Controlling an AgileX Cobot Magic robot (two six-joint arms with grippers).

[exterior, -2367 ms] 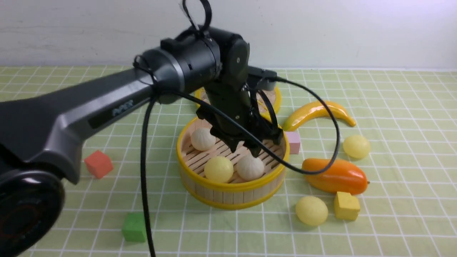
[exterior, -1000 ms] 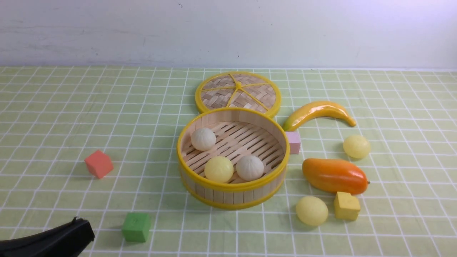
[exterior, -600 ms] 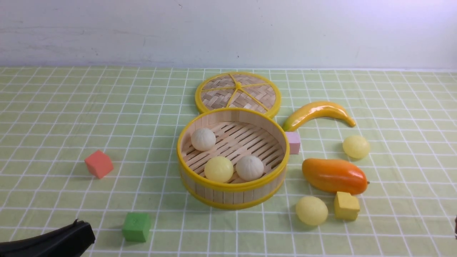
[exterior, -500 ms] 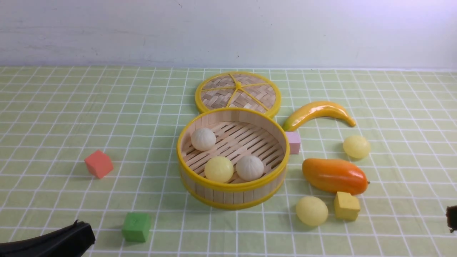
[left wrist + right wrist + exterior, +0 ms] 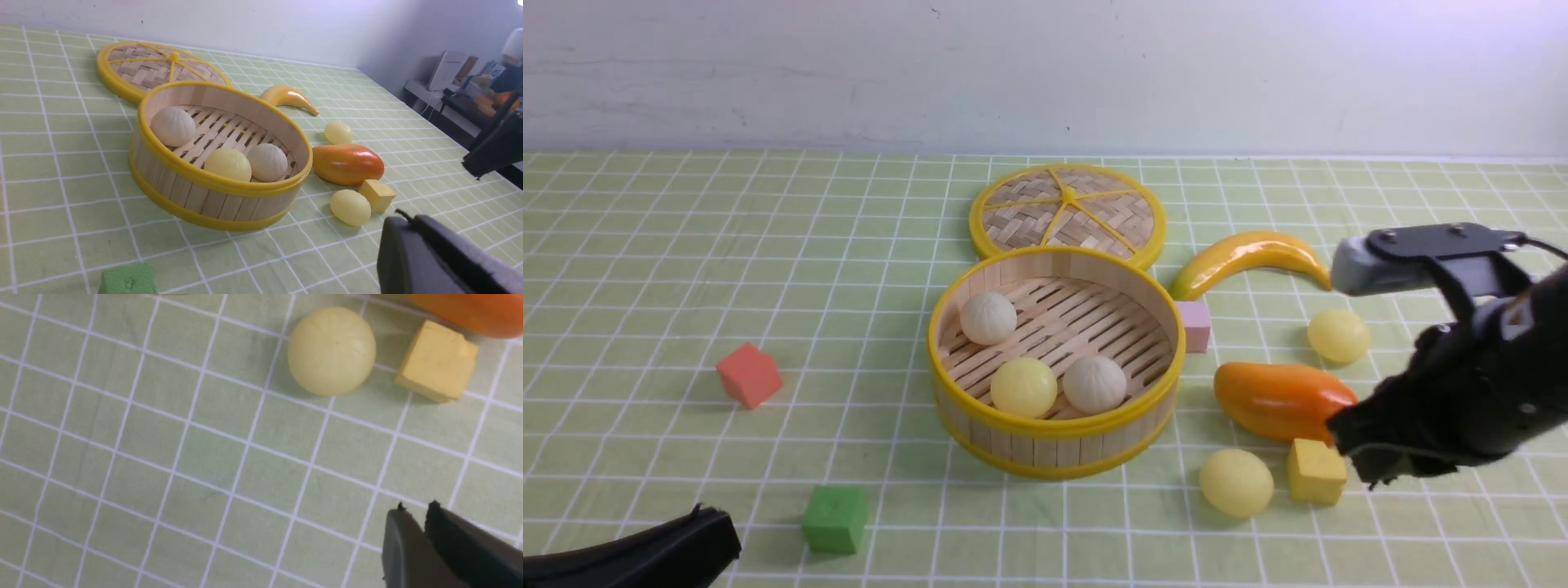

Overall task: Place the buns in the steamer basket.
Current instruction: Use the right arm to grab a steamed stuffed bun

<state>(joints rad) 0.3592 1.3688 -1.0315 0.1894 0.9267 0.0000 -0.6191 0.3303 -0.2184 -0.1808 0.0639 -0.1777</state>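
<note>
Three buns (image 5: 1023, 387) sat in basket (image 5: 1054, 447); two yellow ones outside, on right arm's side, so I hung right gripper (image 5: 414, 508) by near bun (image 5: 1236, 482), beside cube (image 5: 1315, 471). Jaws nearly closed, empty. Left gripper (image 5: 402, 220) closed, parked clear.

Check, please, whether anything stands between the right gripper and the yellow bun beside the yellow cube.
Nothing visible does: only bare cloth lies between the right gripper and that bun. The yellow cube sits close beside the bun and might crowd the fingers.
</note>
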